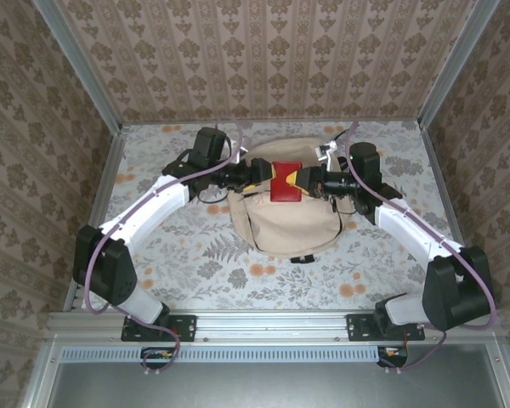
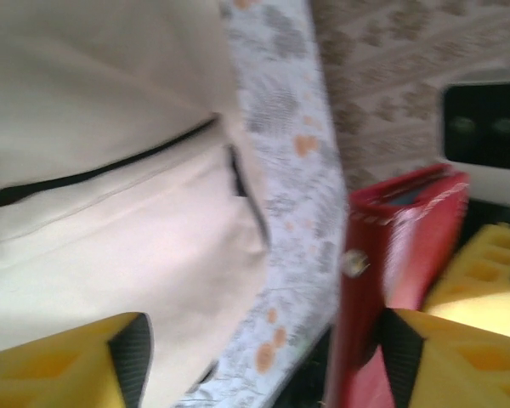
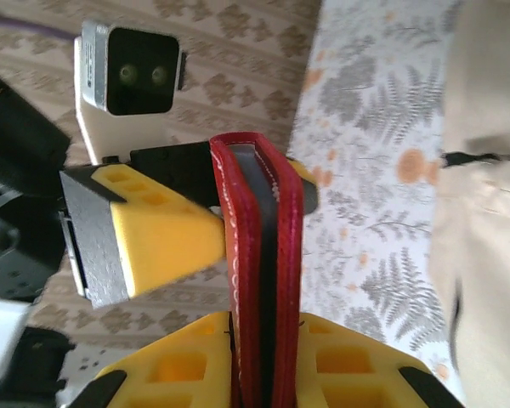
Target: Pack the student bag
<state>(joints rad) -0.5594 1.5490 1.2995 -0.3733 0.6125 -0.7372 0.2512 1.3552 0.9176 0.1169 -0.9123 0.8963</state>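
1. Patterned walls [image 1: 263, 51] enclosed the floral table [image 1: 195, 272] beneath the student bag [image 1: 280, 225].
2. The student bag lay flat, mid-table.
3. Above the bag, the right tool [image 1: 304, 180] was clamped on a red case [image 1: 286, 181]. The left tool [image 1: 263, 176] stood wide open astride it, gripping nothing — seemingly a handover.
4. Next, probably: lower the case into the bag — I could not make out its opening.

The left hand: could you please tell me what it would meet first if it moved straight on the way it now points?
Probably the red case, between the left hand's open fingers and clamped from the opposite side by the right hand. Depth is unclear in the blurred left wrist view.
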